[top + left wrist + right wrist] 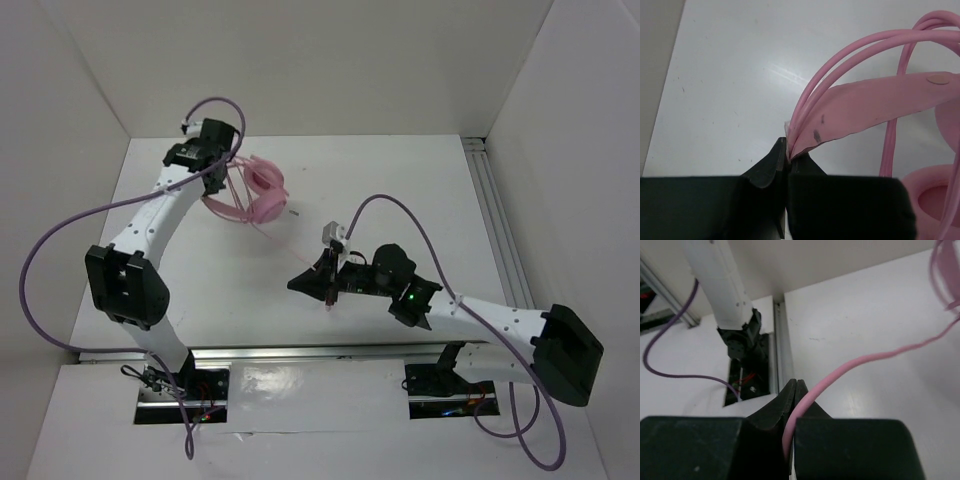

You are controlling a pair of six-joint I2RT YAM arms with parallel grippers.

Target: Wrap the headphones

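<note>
With my left pincer clamping the headband of the pink over-ear headphones upper left and my right pincer pinching their thin pink cable mid-frame, I should wind it round the band under light tension.

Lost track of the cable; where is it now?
The cable runs from the headphones, upper left in the top view, to the right hand, pinched mid-table.
</note>
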